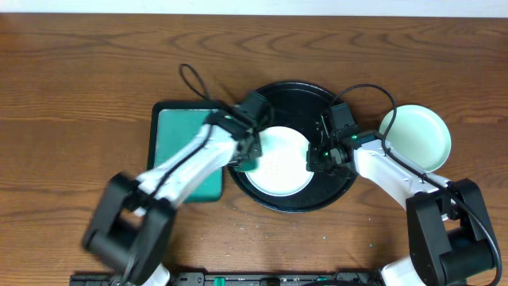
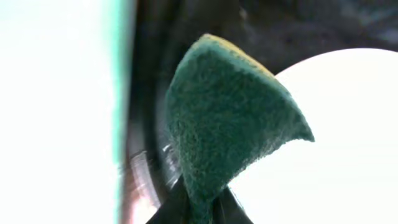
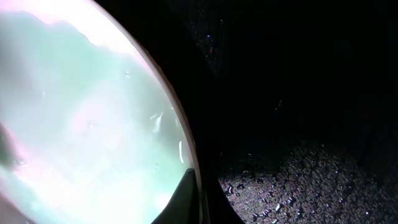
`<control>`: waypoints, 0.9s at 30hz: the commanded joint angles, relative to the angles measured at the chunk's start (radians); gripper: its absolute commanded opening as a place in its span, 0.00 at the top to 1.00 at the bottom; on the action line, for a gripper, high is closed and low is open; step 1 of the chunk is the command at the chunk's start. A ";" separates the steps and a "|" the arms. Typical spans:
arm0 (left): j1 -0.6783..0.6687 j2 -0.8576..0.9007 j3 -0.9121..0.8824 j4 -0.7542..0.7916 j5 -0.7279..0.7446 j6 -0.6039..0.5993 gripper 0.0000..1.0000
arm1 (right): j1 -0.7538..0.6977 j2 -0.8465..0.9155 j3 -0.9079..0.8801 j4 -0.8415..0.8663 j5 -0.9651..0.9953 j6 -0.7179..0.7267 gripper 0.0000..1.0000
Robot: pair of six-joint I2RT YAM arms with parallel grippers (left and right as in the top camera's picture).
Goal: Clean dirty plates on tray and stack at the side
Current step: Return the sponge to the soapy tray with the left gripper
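The left gripper has its jaws pinching a green sponge at the left rim of a white plate. The right gripper has its jaws pinching that plate's right rim. The plate lies on the black tray at the centre of the wooden surface. A second plate sits toward the right edge, off the black tray. A teal tray lies to the left.
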 commanded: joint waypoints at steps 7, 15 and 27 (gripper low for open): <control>0.102 -0.313 -0.014 -0.182 -0.249 0.123 0.93 | -0.001 0.007 -0.006 -0.004 0.044 0.000 0.99; 0.237 -0.201 -0.108 -0.074 -0.216 0.126 0.92 | -0.001 0.008 -0.007 0.041 0.141 -0.001 0.83; 0.277 -0.349 -0.074 -0.127 -0.128 0.166 0.35 | -0.001 -0.027 0.025 0.031 -0.077 -0.131 0.99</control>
